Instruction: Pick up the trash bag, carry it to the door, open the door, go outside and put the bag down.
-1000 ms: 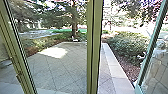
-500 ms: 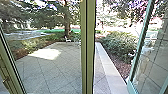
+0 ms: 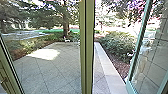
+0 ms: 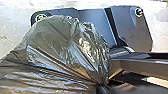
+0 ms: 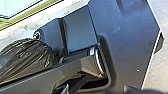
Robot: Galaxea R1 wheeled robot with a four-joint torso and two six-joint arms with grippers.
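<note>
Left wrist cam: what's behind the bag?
Behind the bag: the robot's dark plate and, beyond it, pale ground. Whatever else the bag covers can't be seen.

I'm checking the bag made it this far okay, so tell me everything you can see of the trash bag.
The trash bag is dark and glossy, apparently thin plastic, full and rounded, with bright glints along its wrinkles. Long creases draw together at a tight gather. I see no tear. It bulges in front of the robot's base plate; whether they touch, what holds the gather and what's inside, I can't tell.
</note>
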